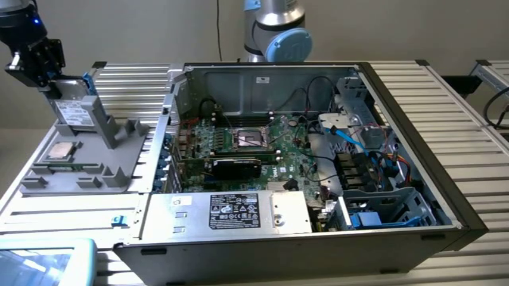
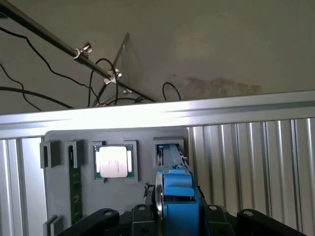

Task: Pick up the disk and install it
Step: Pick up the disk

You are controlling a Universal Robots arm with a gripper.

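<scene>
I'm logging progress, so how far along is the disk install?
Done: the gripper is shut on the disk. In hand: the disk stands upright, its lower end at the grey holder. Left: it is not yet in the open case.

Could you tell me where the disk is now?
At the exterior view's left, the disk stands upright in the grey tray beside the processor chip, its top held by the gripper.
</scene>
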